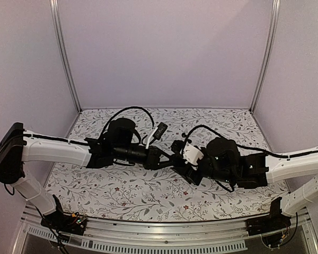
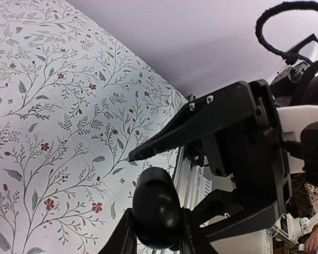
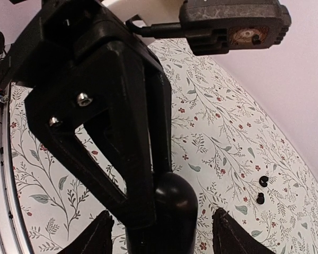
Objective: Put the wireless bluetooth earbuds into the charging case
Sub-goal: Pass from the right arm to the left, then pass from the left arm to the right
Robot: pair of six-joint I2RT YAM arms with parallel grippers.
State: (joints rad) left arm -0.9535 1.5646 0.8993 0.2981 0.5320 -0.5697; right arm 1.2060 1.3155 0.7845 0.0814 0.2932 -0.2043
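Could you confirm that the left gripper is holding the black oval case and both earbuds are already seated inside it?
Not quite: the left gripper does hold the black oval case, but both earbuds lie loose on the table, not inside it; the right wrist view shows them.

charging case [image 2: 156, 207]: glossy black plastic | table cover [image 2: 53, 106]: matt, printed

Arms inward, left gripper [image 1: 167, 159] and right gripper [image 1: 183, 165] seemingly tip to tip
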